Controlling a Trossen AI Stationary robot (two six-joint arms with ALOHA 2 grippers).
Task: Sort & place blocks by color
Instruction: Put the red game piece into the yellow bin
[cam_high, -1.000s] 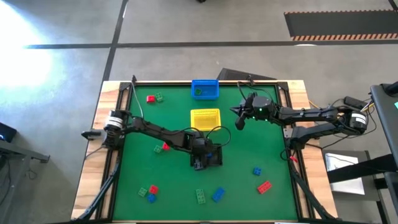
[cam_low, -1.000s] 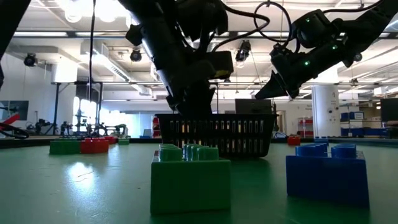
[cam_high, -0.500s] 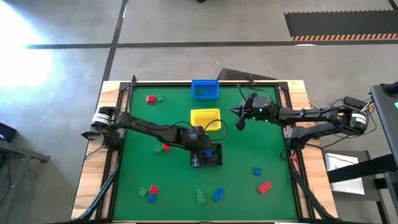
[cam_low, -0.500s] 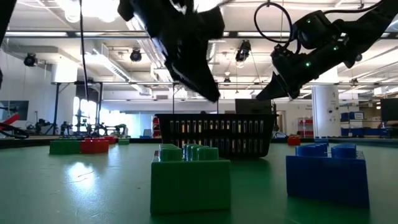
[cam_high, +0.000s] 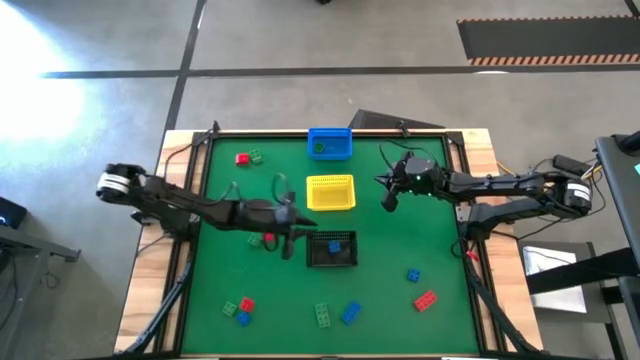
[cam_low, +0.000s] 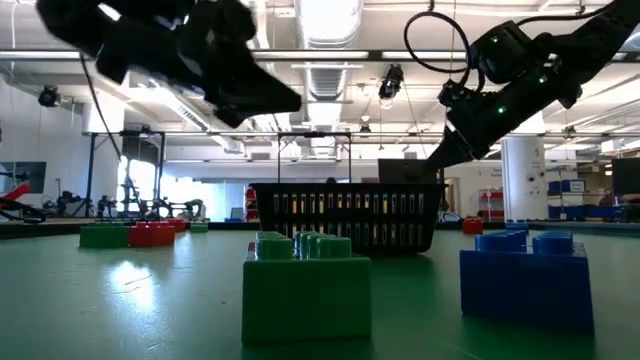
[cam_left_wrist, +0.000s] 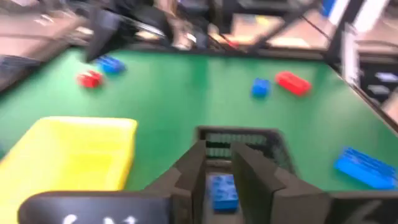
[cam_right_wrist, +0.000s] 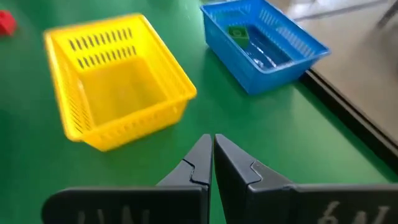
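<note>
Beside the black basket, my left tool hangs narrow, empty; blue block delivered; next, a red block; right tool shut.

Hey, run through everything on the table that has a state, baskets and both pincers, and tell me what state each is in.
Black basket: upright, one blue brick inside.
Blue basket: upright, one green brick inside.
Yellow basket: upright, empty.
Left pincer: raised beside the black basket, holding nothing.
Right pincer: shut, empty, hanging right of the yellow basket.
</note>
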